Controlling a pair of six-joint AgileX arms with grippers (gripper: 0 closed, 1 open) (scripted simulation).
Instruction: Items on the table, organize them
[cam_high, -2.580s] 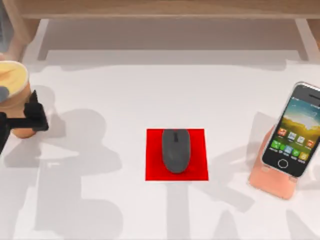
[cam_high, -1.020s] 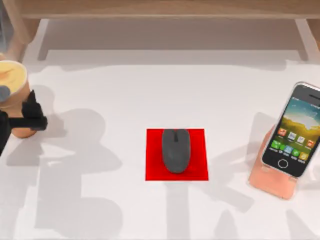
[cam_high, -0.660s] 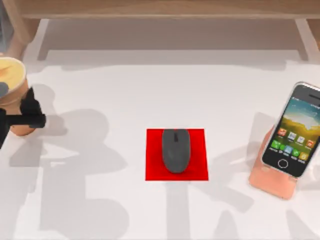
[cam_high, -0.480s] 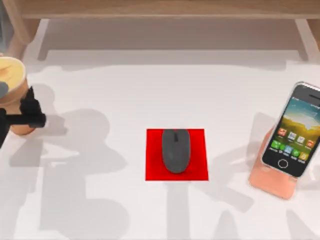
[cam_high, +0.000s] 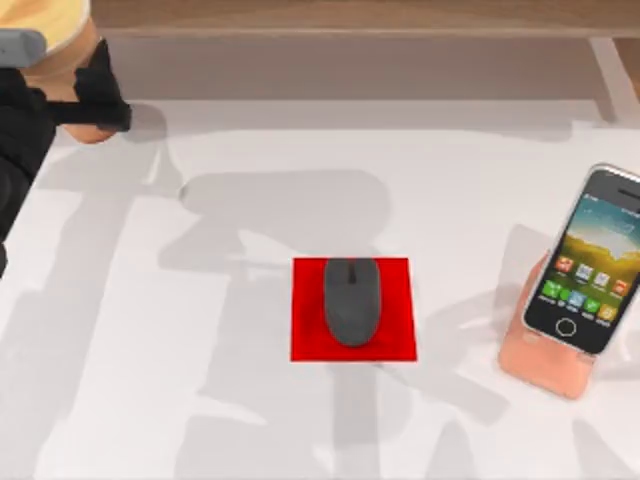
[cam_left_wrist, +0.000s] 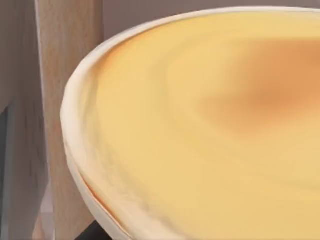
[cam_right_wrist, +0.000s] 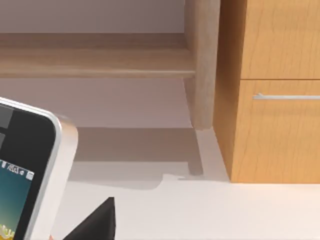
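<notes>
Matt paper cup, glossy-screened smartphone, matt plastic mouse, smooth white table

White table bears a red mat at centre; a peach phone stand at right.

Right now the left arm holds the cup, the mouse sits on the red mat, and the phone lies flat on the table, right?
Not quite. In the top view the smartphone leans on a peach-pink stand, not flat on the table. The left gripper does hold the paper cup; the mouse is on the red mat.
</notes>
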